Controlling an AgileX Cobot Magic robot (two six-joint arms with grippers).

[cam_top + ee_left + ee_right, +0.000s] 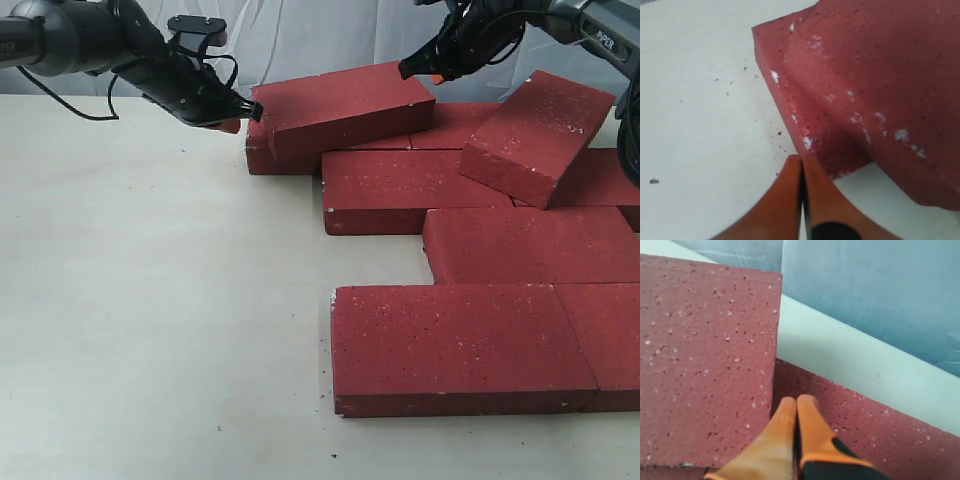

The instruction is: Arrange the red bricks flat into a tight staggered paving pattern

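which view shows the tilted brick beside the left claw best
The exterior view: the whole tilted brick shows, lying askew on top of the flat bricks. The left wrist view shows only one end of it up close, and the right wrist view only the other end.

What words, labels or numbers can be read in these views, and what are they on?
"PIPER": white lettering on the grey link of the right arm, exterior view.
Grey link of the left arm: faint white marks at the picture's edge, cut off and too blurred to read.
Dark-red rough paving bricks and pale flat table: no text in any view, only white specks on the bricks.
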